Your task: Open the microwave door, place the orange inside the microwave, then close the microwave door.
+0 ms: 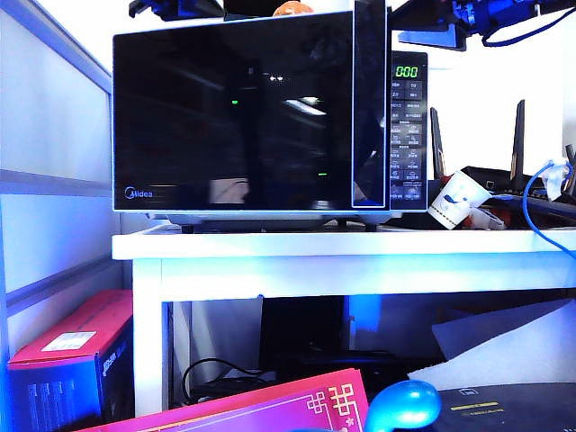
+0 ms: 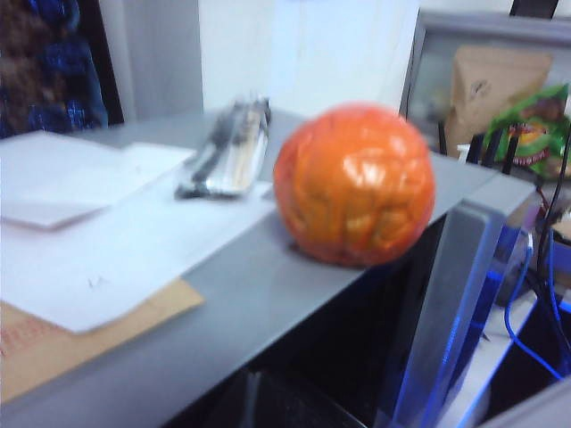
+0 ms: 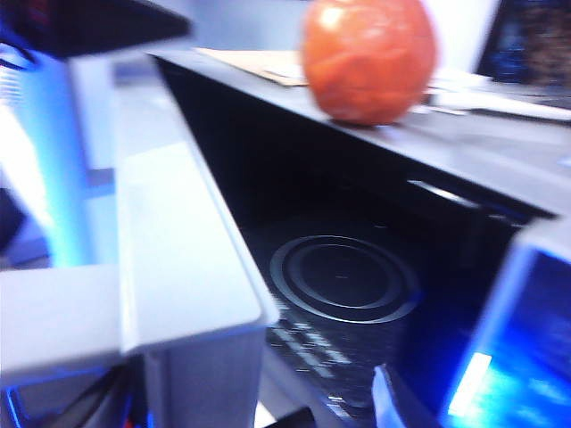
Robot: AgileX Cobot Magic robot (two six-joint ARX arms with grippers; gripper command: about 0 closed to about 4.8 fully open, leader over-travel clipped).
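The microwave [image 1: 409, 135] stands on a white table. Its black glass door [image 1: 234, 108] hangs ajar, the handle strip [image 1: 369, 108] swung out toward the exterior camera. The orange [image 1: 292, 8] sits on the microwave's top, near the front edge [image 2: 354, 183] [image 3: 368, 58]. The right wrist view looks past the door's grey free edge [image 3: 178, 250] into the dark cavity with its glass turntable [image 3: 343, 278]. My right gripper [image 3: 285, 406] is high by that edge, one pale fingertip [image 3: 382, 397] showing apart from the door, jaws spread. My left gripper shows only as a dark shape [image 1: 171, 7] above the microwave, left of the orange; its fingers are hidden.
Papers [image 2: 89, 232] and a silvery packet [image 2: 227, 147] lie on the microwave top behind the orange. To the microwave's right on the table [image 1: 342, 245] are a tipped paper cup [image 1: 454, 200], a router with antennas [image 1: 517, 135] and a blue cable [image 1: 540, 216]. A red box [image 1: 72, 360] sits below.
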